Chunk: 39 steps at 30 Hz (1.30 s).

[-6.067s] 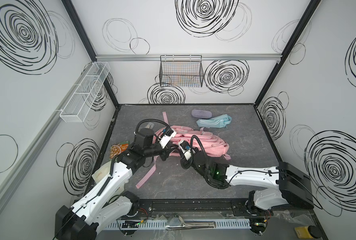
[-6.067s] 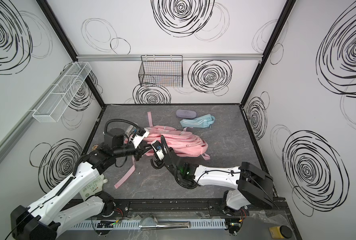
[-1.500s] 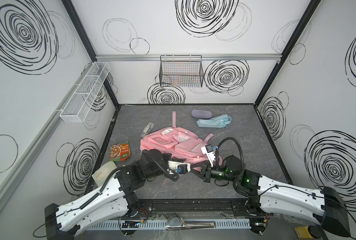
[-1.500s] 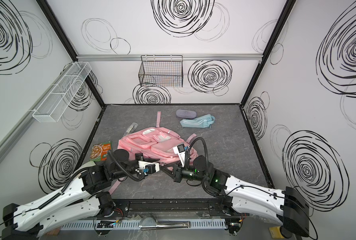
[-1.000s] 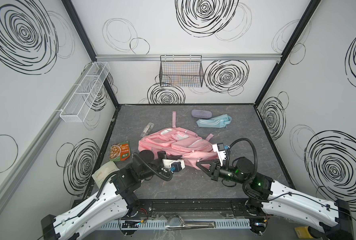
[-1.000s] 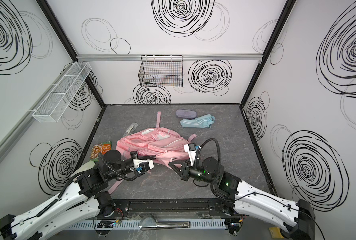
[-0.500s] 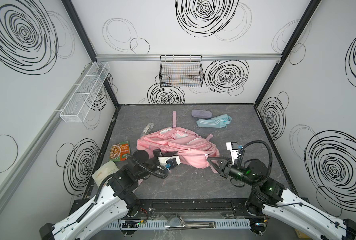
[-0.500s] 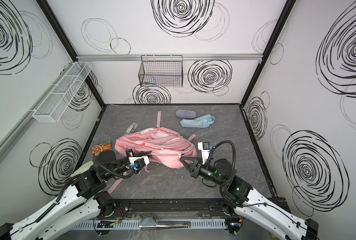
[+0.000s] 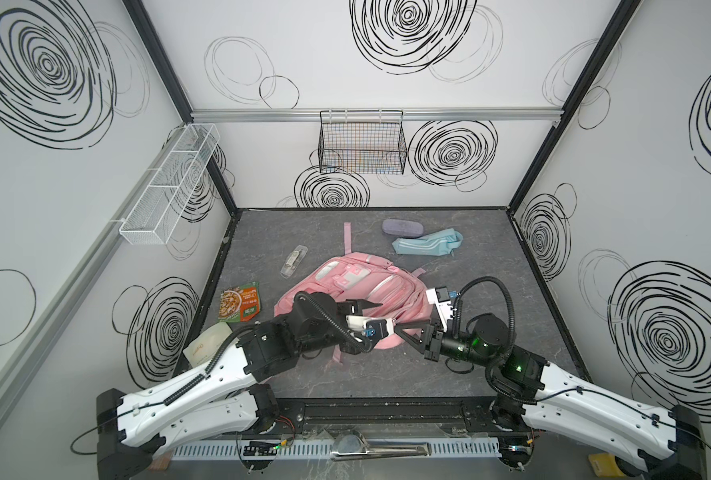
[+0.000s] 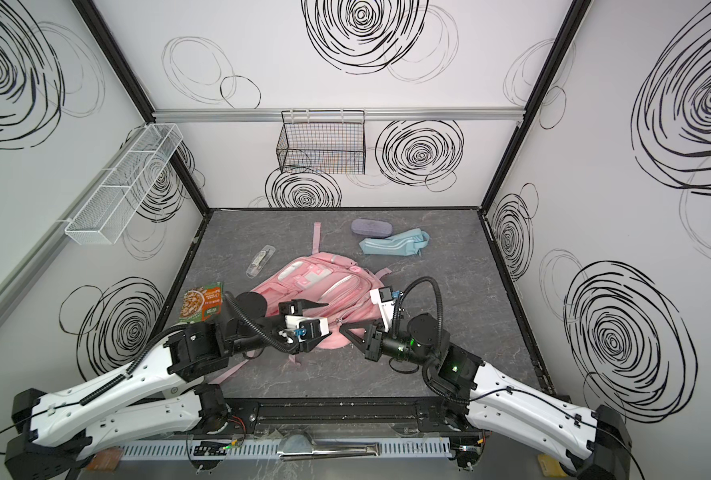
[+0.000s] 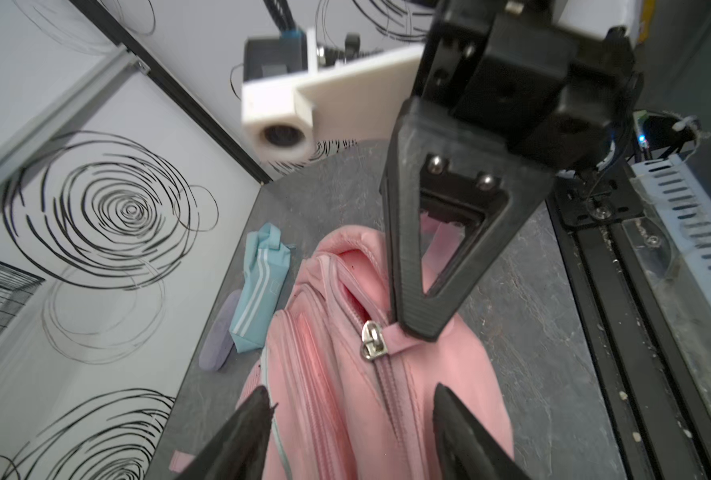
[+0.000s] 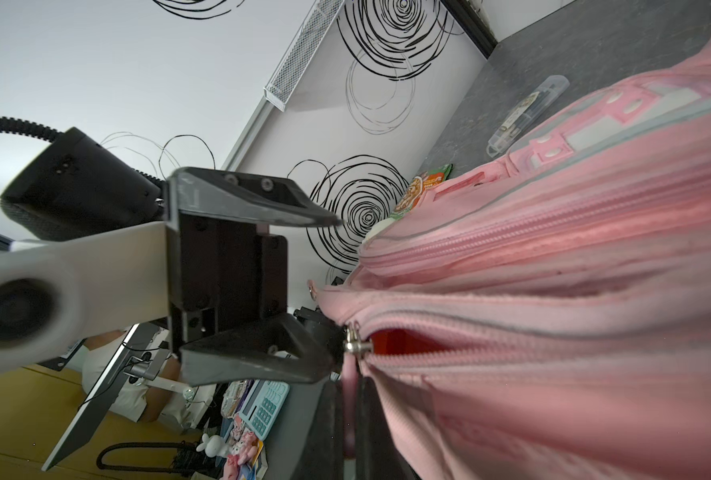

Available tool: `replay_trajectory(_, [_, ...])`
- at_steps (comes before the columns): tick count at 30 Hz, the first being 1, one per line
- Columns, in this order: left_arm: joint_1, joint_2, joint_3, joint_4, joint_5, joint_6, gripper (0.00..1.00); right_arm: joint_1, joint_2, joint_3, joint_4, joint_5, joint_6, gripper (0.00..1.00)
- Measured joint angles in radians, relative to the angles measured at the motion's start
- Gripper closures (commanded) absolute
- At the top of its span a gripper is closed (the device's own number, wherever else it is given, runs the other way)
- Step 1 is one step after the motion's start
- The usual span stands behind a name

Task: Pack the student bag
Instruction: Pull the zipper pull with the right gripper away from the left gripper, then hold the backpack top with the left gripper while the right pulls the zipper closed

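One table (image 9: 262, 232), dark grey and marbled, bears every item below.

One student bag (image 9: 358, 286) (image 10: 316, 282), pink, lying front pockets up at the middle of the table in both top views. Its near end lies between the two grippers. Both wrist views (image 11: 345, 395) (image 12: 553, 291) show a main zip partly undone, with red lining in the gap.

One left gripper (image 9: 376, 322) (image 12: 337, 286), its jaws spread wide with nothing pinched. The tips stand at the bag's near end by the zip; contact with the fabric cannot be told.

One right gripper (image 9: 395, 329) (image 11: 418, 328), its jaws pressed together on the pink tab of the zip pull.

One light-blue pouch (image 9: 426, 245) with white stripes, toward the back right and apart from the bag.

One snack packet (image 9: 239, 301), green and orange, lying flat at the left edge.

One purple case (image 9: 401, 227), oblong, just behind the pouch.

One clear case (image 9: 293, 259), slim, left of the bag; its contents are too small to tell.

One zip pull (image 11: 372, 343) (image 12: 351, 340) — a metal slider with a pink tab, at the near end of the open zip.
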Motion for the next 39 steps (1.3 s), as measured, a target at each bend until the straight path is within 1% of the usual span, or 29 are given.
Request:
replay_trajectory(3, [0.000, 0.019, 0.000, -0.028, -0.001, -0.026, 0.42, 0.005, -0.022, -0.017, 0.001, 0.016, -0.001, 1.00])
replay_trajectory(4, [0.000, 0.019, 0.000, -0.029, -0.002, -0.031, 0.47, 0.005, -0.028, -0.021, 0.002, 0.021, -0.001, 1.00])
replay_trajectory(7, [-0.002, 0.018, 0.000, -0.029, -0.016, -0.046, 0.68, 0.005, -0.040, -0.027, 0.004, 0.032, -0.002, 1.00])
replay_trajectory(8, [-0.003, 0.018, -0.001, -0.030, -0.019, -0.053, 0.79, 0.005, -0.042, -0.027, 0.005, 0.037, -0.002, 1.00])
replay_trajectory(10, [-0.006, 0.018, -0.002, -0.030, -0.019, -0.053, 0.95, 0.005, -0.043, -0.027, 0.006, 0.050, -0.005, 1.00])
replay_trajectory(11, [-0.006, 0.017, -0.002, -0.028, -0.019, -0.053, 1.00, 0.005, -0.045, -0.027, 0.006, 0.056, -0.006, 1.00])
replay_trajectory(16, [-0.003, -0.009, -0.016, -0.018, -0.020, -0.051, 1.00, -0.003, -0.058, -0.027, 0.004, 0.076, -0.012, 1.00])
replay_trajectory(20, [0.013, -0.046, -0.042, -0.010, -0.017, -0.049, 1.00, -0.032, -0.105, -0.027, 0.003, 0.097, -0.003, 1.00])
replay_trajectory(26, [0.034, -0.072, -0.074, 0.039, 0.016, -0.043, 1.00, -0.069, -0.161, -0.035, -0.024, 0.098, 0.010, 1.00])
replay_trajectory(27, [0.038, -0.074, -0.076, 0.040, 0.022, -0.044, 1.00, -0.071, -0.164, -0.034, -0.032, 0.099, 0.004, 0.96])
replay_trajectory(28, [0.043, -0.075, -0.077, 0.040, 0.029, -0.046, 1.00, -0.074, -0.163, -0.028, -0.050, 0.099, -0.006, 0.73])
replay_trajectory(29, [0.046, -0.076, -0.078, 0.037, 0.032, -0.048, 1.00, -0.076, -0.156, -0.014, -0.074, 0.101, -0.029, 0.59])
replay_trajectory(30, [0.056, -0.081, -0.081, 0.029, 0.029, -0.054, 1.00, -0.082, -0.144, 0.010, -0.109, 0.106, -0.063, 0.51])
replay_trajectory(31, [0.068, -0.086, -0.086, 0.018, 0.028, -0.057, 1.00, -0.087, -0.121, 0.052, -0.156, 0.114, -0.106, 0.47])
replay_trajectory(32, [0.077, -0.087, -0.087, 0.005, 0.027, -0.061, 1.00, -0.090, -0.100, 0.093, -0.192, 0.117, -0.146, 0.44])
replay_trajectory(34, [0.091, -0.084, -0.088, -0.015, 0.022, -0.067, 1.00, -0.093, -0.047, 0.193, -0.263, 0.125, -0.248, 0.43])
replay_trajectory(35, [0.098, -0.082, -0.088, -0.022, 0.020, -0.070, 1.00, -0.093, -0.029, 0.224, -0.285, 0.127, -0.289, 0.44])
replay_trajectory(36, [0.107, -0.080, -0.088, -0.026, 0.021, -0.074, 1.00, -0.093, -0.015, 0.249, -0.305, 0.130, -0.339, 0.49])
replay_trajectory(39, [0.129, -0.077, -0.088, -0.026, 0.031, -0.087, 1.00, -0.076, 0.003, 0.260, -0.354, 0.143, -0.450, 0.68])
